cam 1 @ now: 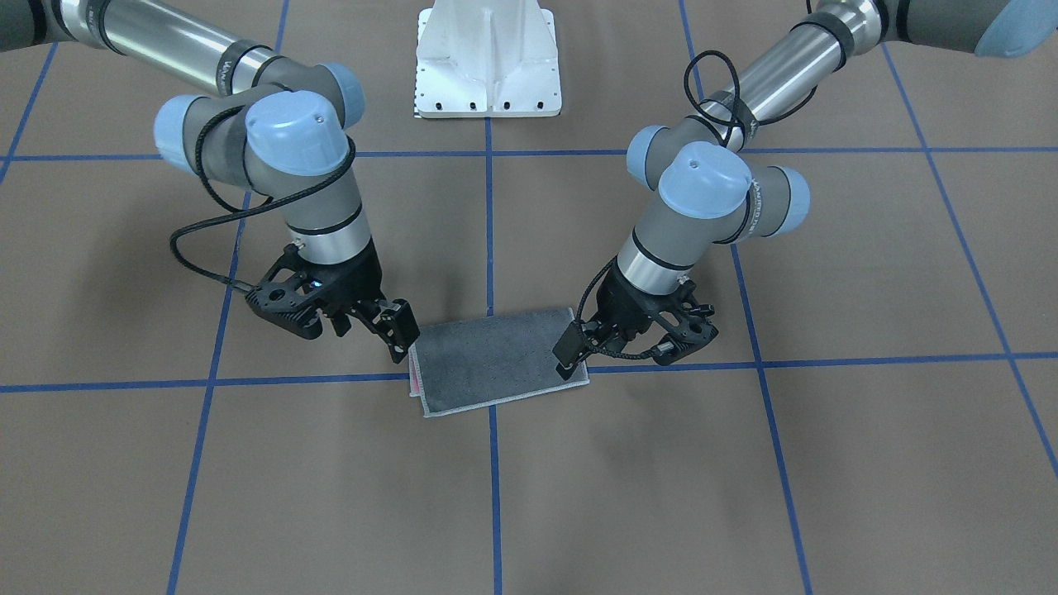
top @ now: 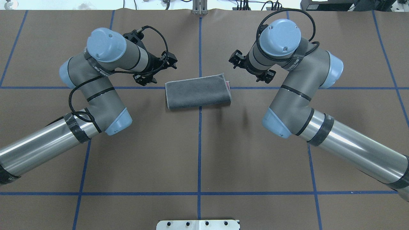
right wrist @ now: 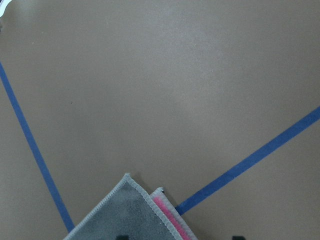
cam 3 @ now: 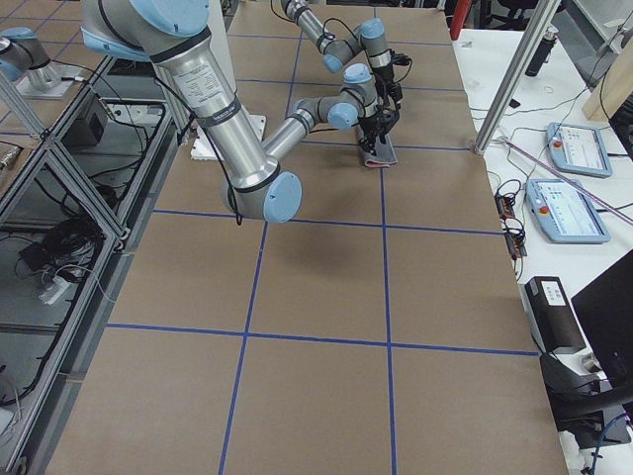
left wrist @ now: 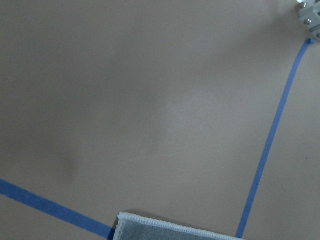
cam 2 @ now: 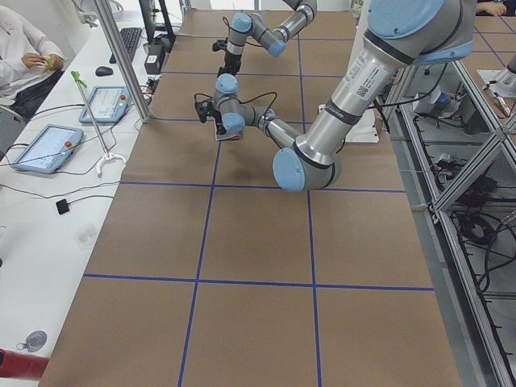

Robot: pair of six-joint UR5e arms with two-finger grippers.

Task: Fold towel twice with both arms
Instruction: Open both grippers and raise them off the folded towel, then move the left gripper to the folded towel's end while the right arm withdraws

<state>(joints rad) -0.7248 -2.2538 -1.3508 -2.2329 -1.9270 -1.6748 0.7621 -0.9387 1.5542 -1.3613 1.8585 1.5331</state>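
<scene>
The towel [top: 198,92] lies folded in half, grey face up, at the centre of the tabletop [top: 198,153]. In the overhead view pink shows at its 3 o'clock end. The left gripper [top: 156,69] hovers open at its 10 o'clock, and the right gripper [top: 251,67] hovers open at 2 o'clock.

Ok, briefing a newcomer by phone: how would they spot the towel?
From the white pedestal base, follow the blue tape line across the brown table. The towel lies on it between the left gripper and right gripper: a folded dark grey rectangle, light-edged, pink peeking at one end.
</scene>
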